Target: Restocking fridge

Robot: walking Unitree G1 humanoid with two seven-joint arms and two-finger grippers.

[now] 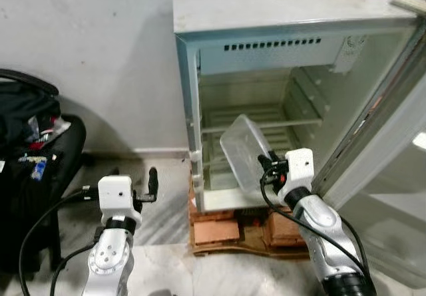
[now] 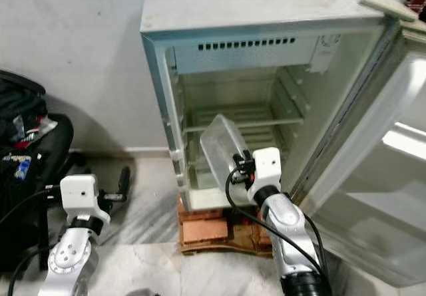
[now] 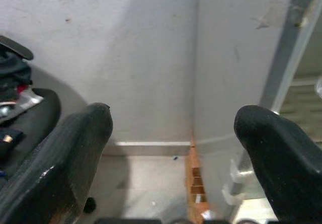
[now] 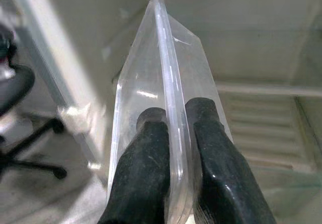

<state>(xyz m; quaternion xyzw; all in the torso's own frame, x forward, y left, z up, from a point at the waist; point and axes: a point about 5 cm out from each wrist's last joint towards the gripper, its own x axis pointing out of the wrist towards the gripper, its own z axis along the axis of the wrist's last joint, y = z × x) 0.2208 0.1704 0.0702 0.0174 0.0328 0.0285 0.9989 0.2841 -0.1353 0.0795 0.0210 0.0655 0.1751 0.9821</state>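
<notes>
One clear plastic container (image 1: 245, 151), tilted on edge, is pinched at its rim by the right pincer (image 1: 268, 165) just in front of the one open fridge (image 1: 266, 76), before its lower shelves. No writing is readable on it. Left pincer (image 1: 152, 184) hangs with fingers (image 3: 75, 153) spread apart, near one black chair (image 1: 40, 163) heaped with bags. Bricks (image 1: 216, 229) prop the fridge.

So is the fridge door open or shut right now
Open. The fridge door is swung wide to the right, baring the shelves, and the right pincer holds a clear container at the opening.
</notes>
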